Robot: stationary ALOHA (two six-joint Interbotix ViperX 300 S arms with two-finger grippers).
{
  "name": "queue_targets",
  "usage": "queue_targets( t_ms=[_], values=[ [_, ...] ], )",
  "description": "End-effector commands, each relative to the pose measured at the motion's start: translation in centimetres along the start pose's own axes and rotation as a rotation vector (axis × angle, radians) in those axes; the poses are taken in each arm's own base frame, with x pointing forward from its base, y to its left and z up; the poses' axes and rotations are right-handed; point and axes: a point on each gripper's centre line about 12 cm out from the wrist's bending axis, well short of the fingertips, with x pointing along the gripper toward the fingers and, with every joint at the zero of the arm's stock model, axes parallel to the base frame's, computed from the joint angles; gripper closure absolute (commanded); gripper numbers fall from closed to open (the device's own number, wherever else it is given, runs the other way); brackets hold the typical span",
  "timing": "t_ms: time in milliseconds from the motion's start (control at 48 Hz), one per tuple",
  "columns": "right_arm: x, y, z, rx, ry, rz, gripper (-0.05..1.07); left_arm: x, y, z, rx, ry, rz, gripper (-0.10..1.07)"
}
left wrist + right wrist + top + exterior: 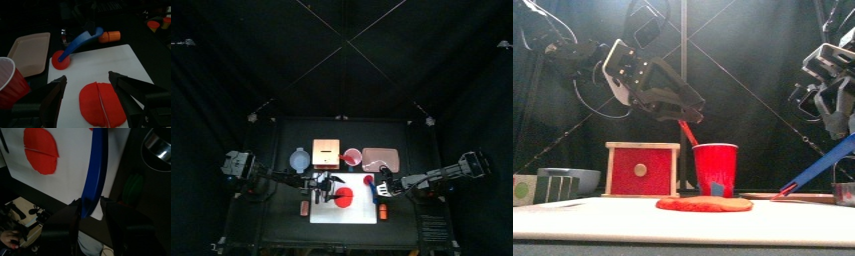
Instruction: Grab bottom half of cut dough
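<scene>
I am looking at the flat red cut dough (pixel 101 104) lying on the white board (pixel 127 62), right under my left end effector (pixel 85 95), whose jaws are standing apart. The cut line is running straight out between them, so the half I want is sitting just beside one jaw. My right end effector (pixel 90 210) is clamping a long blue tool (pixel 95 168) well off to the side.

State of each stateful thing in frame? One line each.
dough: cut in two, halves side by side on the white board
left gripper: open, over the dough
right gripper: holding the blue cutter, which is tilted
red cup: upright
</scene>
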Motion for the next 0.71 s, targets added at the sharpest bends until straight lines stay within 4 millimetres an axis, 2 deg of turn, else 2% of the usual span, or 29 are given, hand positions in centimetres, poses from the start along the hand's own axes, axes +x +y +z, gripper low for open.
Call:
queue_targets(
  t_ms=[0, 125, 354, 500, 688],
  values=[
    [0.0, 1.3, -0.1, 0.000, 0.002, 0.040, 0.28, -0.3, 0.2, 1.3, 0.003, -0.041, 0.005, -0.01],
    [1.0, 1.1, -0.2, -0.006, 0.004, 0.004, 0.27, -0.5, 0.2, 1.1, 0.004, -0.037, 0.003, -0.01],
    [1.5, 1.5, -0.3, -0.085, -0.010, 0.010, 0.27, -0.9, 0.5, 1.1, 0.001, -0.037, 0.010, -0.01],
    [1.7, 3.1, 0.2, -0.224, -0.062, 0.052, 0.28, -1.1, 0.5, 1.0, 0.001, -0.036, 0.011, -0.01],
    [3.9, 5.9, 2.0, -0.391, -0.143, 0.064, 0.28, -1.1, 0.6, 1.1, 0.000, -0.039, 0.013, -0.01]
  ],
)
